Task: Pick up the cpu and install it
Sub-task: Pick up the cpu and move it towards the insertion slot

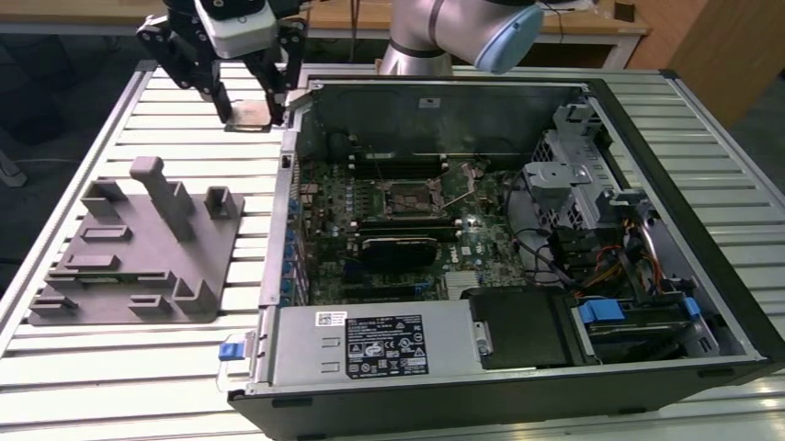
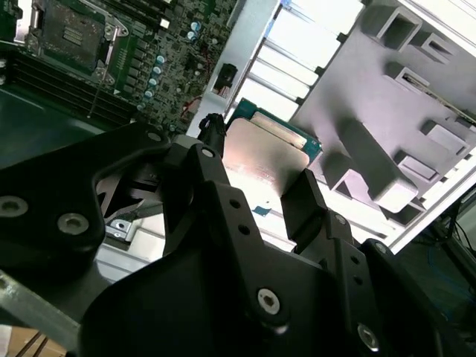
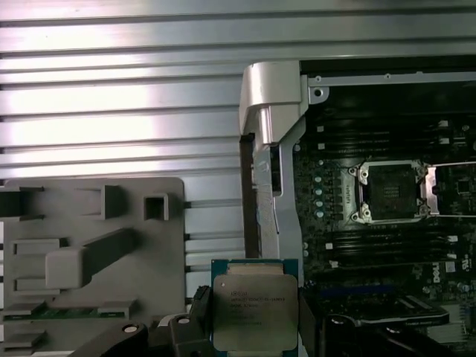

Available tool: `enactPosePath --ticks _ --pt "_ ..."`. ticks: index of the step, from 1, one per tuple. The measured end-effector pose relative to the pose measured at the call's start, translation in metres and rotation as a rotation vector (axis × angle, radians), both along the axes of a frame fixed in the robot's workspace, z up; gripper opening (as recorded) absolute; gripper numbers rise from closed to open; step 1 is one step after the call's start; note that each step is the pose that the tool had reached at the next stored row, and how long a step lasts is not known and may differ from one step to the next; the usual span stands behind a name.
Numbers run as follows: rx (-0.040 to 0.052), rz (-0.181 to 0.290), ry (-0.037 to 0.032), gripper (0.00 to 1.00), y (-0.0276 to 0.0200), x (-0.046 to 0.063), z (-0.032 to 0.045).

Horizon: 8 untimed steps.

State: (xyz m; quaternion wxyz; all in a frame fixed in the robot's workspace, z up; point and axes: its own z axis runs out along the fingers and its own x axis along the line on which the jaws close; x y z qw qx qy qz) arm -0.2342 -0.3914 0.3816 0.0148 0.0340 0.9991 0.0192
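Currently: 1 gripper point(image 1: 253, 117), fingers pinching the cpu point(image 3: 255, 312) by 2 opposite edges, silver face up over the slatted table point(image 1: 160, 101), between grey fixture point(image 1: 123, 257) and open computer case point(image 1: 429, 115), well apart from the motherboard socket point(image 3: 392, 192).

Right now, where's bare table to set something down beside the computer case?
Widest bare slatted table: the exterior view's lower left, bordered by the grey fixture and computer case. The strip between those two is narrow. Beyond the fixture, the gripper holding the cpu crowds it.

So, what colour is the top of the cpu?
The cpu top is shiny silver; clearest in the first wrist view.
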Motion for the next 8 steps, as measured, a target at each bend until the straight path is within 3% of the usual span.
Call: enactPosePath --ticks 8 --pt "0.0001 0.0 -0.0001 0.55 0.0011 0.012 -0.0001"
